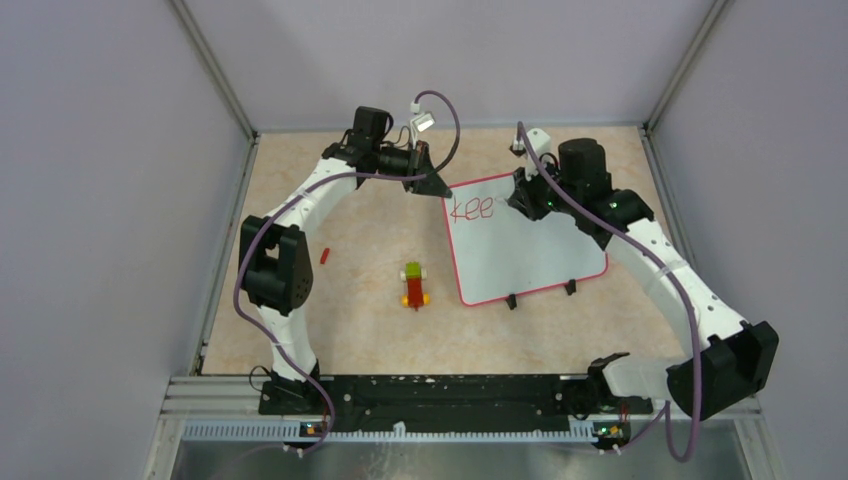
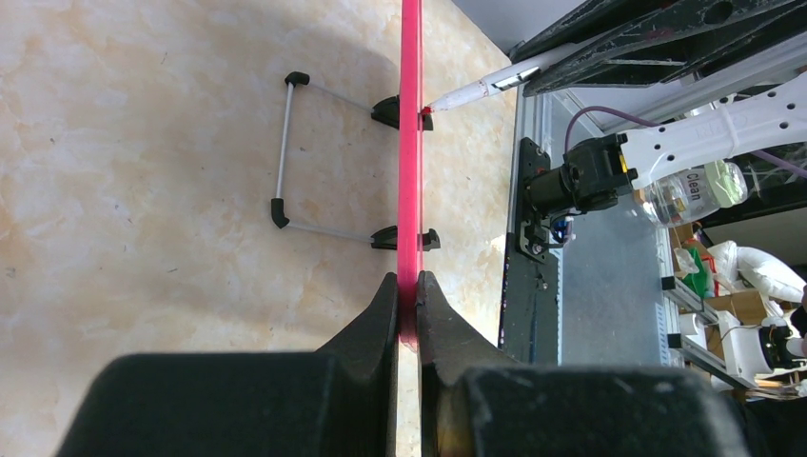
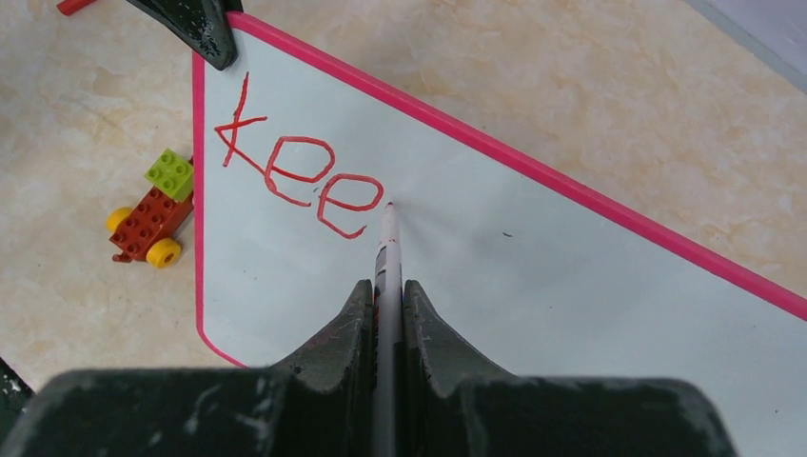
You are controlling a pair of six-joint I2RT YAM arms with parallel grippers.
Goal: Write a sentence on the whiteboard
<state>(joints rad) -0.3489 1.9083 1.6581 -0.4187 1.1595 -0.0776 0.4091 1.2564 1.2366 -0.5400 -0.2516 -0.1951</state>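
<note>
Right wrist view: mid-sentence, my right claw grips the marker, its tip just past red "kee" on the whiteboard, which sits right of centre on the table with my left claw pinching its rim; the next letter, I reckon, needs light, steady contact.

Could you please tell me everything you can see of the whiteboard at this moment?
The whiteboard is a glossy white rectangle with a thin pink-red rim and rounded corners, on the marbled table, right of centre and turned askew. Two black clip feet sit on its near edge, joined to a thin wire stand. Red letters "kee" run from its far left corner. The left claw pinches that corner's rim; the marker in the right claw touches the surface just after the last letter.
</note>
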